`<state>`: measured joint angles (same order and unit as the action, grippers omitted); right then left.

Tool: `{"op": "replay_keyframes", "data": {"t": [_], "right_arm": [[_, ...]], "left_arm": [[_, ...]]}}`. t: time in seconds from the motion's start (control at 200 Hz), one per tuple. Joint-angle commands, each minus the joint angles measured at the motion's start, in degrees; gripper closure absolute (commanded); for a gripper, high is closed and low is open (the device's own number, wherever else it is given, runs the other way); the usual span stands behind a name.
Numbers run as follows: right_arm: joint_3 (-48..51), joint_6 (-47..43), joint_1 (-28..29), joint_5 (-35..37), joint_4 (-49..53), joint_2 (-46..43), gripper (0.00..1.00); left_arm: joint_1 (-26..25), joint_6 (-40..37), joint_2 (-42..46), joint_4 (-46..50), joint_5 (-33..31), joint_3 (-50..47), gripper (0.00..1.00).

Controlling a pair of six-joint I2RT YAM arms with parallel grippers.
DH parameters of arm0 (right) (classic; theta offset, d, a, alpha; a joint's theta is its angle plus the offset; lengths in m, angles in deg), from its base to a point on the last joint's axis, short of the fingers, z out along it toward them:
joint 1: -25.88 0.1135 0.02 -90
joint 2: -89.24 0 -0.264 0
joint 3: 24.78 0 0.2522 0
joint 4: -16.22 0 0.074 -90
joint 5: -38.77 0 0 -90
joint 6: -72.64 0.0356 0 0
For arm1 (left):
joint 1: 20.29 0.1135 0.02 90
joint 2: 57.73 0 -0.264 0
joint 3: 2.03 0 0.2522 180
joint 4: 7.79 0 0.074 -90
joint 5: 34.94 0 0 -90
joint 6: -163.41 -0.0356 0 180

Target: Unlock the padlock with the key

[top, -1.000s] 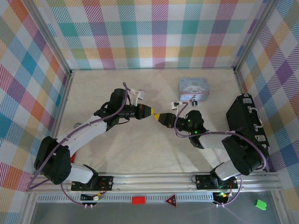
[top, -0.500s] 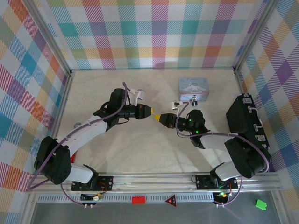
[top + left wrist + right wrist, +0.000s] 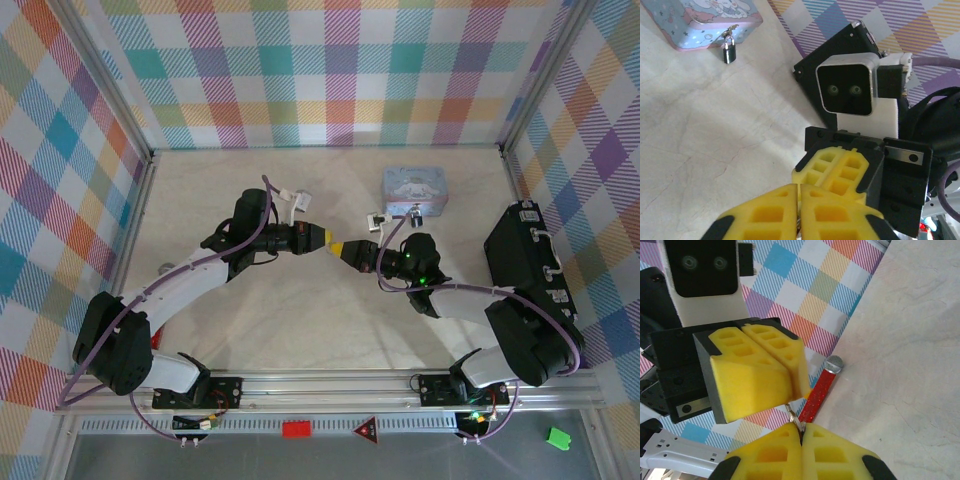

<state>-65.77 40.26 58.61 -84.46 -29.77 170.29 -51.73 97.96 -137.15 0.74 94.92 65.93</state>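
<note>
The tiny dark padlock (image 3: pixel 729 50) with its silver shackle hangs from the latch of the pastel blue tin (image 3: pixel 715 20) at the back right (image 3: pixel 413 212). Over the table's middle my two grippers meet tip to tip. The right gripper (image 3: pixel 801 426) is shut on a small metal key (image 3: pixel 795 415), which sticks out toward the left gripper's yellow fingers (image 3: pixel 755 375). The left gripper (image 3: pixel 798 187) is shut too, with a metallic glint in its gap, so both seem to pinch the key. From above, the left gripper (image 3: pixel 328 236) touches the right gripper (image 3: pixel 352 253).
A big black case (image 3: pixel 525 265) lies along the right wall. A red glitter toy microphone (image 3: pixel 821 390) lies on the table near the left wall. The blue tin (image 3: pixel 415 188) stands just behind the right arm.
The right arm's wrist has shifted slightly toward the back. The fingertips stay together at the same spot and the left arm is still.
</note>
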Motion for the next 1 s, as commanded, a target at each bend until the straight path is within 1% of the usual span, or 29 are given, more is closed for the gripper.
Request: {"op": "replay_keyframes", "data": {"t": [0.0,0.06,0.11,0.16,0.185,0.245,0.315,0.395,0.525,0.615,0.995], "right_arm": [[-1.4,-0.9,0.0,1.1,-0.1,-0.1,1.0],[-1.3,-0.8,0.0,1.4,0.0,-0.2,1.0],[-1.3,-0.8,0.0,1.6,-0.1,-0.2,0.92],[-1.1,-0.7,0.0,1.9,-0.6,-0.3,0.8],[-0.9,-0.5,-0.1,2.0,-1.0,-0.4,0.76],[-0.4,0.7,-0.7,1.7,-3.8,0.2,0.72],[-0.1,4.3,-1.9,0.0,-10.6,2.4,0.68],[-0.9,7.8,-2.8,-1.9,-16.6,5.7,0.67],[-1.7,9.6,-2.8,-3.0,-20.4,8.5,0.68],[-1.7,9.1,-2.8,-3.4,-20.2,8.9,0.71],[-0.2,8.9,-2.1,-4.5,-20.8,8.3,0.71]], "left_arm": [[-0.4,-0.2,1.1,-1.6,1.5,-0.7,0.98],[-0.3,0.0,1.1,-1.8,1.4,-0.8,1.0],[-0.4,0.4,1.2,-2.3,1.3,-1.1,1.0],[-0.4,1.0,1.4,-3.0,0.7,-1.4,1.0],[-0.4,1.4,1.5,-3.4,0.4,-1.5,1.0],[-0.4,2.3,1.5,-4.5,0.5,-1.9,1.0],[-0.4,3.5,1.4,-5.8,0.9,-2.1,1.0],[-0.4,4.4,1.5,-6.7,1.1,-2.5,1.0],[-0.4,4.6,1.9,-6.5,0.3,-2.8,1.0],[-0.4,5.1,2.2,-6.6,-0.5,-2.9,1.0],[0.2,7.4,1.3,-8.9,-1.5,-2.0,1.0]]}}
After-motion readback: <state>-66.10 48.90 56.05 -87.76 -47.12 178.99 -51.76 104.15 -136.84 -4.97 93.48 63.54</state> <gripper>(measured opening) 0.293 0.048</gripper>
